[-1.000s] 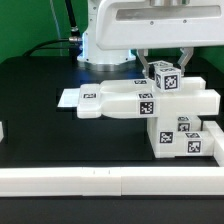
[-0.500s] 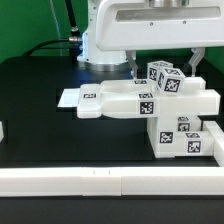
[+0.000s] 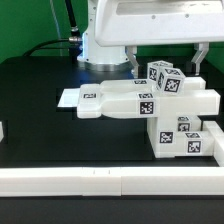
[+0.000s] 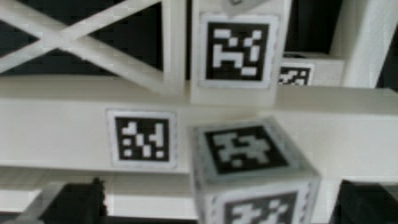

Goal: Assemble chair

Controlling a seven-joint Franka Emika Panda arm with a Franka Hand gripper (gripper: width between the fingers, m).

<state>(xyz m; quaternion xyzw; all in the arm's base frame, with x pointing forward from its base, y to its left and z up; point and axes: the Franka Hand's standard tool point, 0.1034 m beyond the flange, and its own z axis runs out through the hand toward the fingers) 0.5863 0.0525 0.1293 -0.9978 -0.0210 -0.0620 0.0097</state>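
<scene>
The partly built white chair stands at the exterior view's right: a long flat piece with tags lies across blocky tagged parts. A small tagged white block sits on top of it. My gripper hangs just above that block, open, with one finger on each side and clear of it. In the wrist view the block lies between my dark fingertips, with a gap on both sides; my gripper holds nothing. Cross-braced chair pieces show beyond it.
A pale sheet lies flat on the black table at the left end of the chair's long piece. A long white border rail runs along the front edge. Another white part shows at the exterior view's left edge. The robot base stands behind.
My fingers, which were close around the small block a second ago, have spread apart and lifted a little. The block stays on top of the chair.
</scene>
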